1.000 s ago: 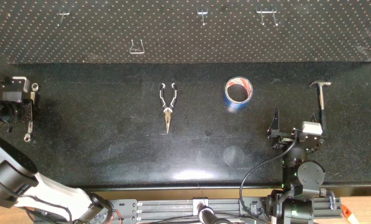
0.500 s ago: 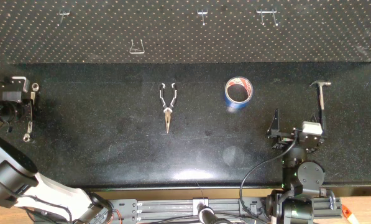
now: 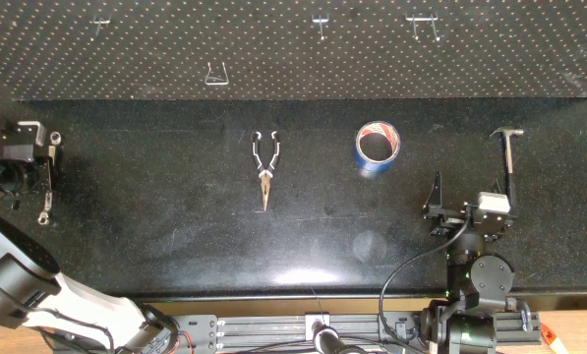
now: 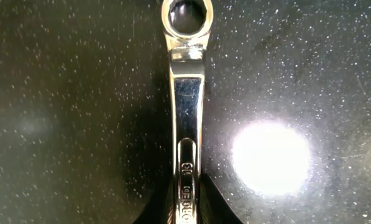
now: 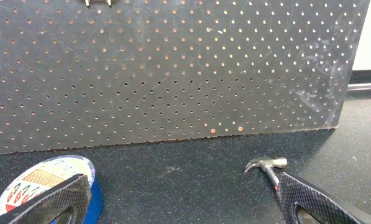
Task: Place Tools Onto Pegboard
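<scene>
At the far left of the black table, my left gripper (image 3: 37,177) is shut on a chrome wrench (image 3: 48,182). In the left wrist view the wrench (image 4: 186,118) lies on the table, its shaft pinched between my fingers and its ring end (image 4: 186,15) pointing away. My right gripper (image 3: 467,204) rests open at the right front, holding nothing. Its wide-spread fingers (image 5: 54,199) frame the tape roll (image 5: 45,183) and the hammer (image 5: 269,167). Needle-nose pliers (image 3: 264,169) lie mid-table, the blue tape roll (image 3: 378,146) right of them, the hammer (image 3: 508,152) at far right.
The dark pegboard (image 3: 293,49) stands along the back of the table. It carries metal hooks at the left (image 3: 98,24), lower left (image 3: 215,75), centre (image 3: 321,22) and right (image 3: 422,24). The table's front edge runs just above the arm bases.
The wrench in the left gripper has not visibly shifted in the top view. The right arm has stayed still.
</scene>
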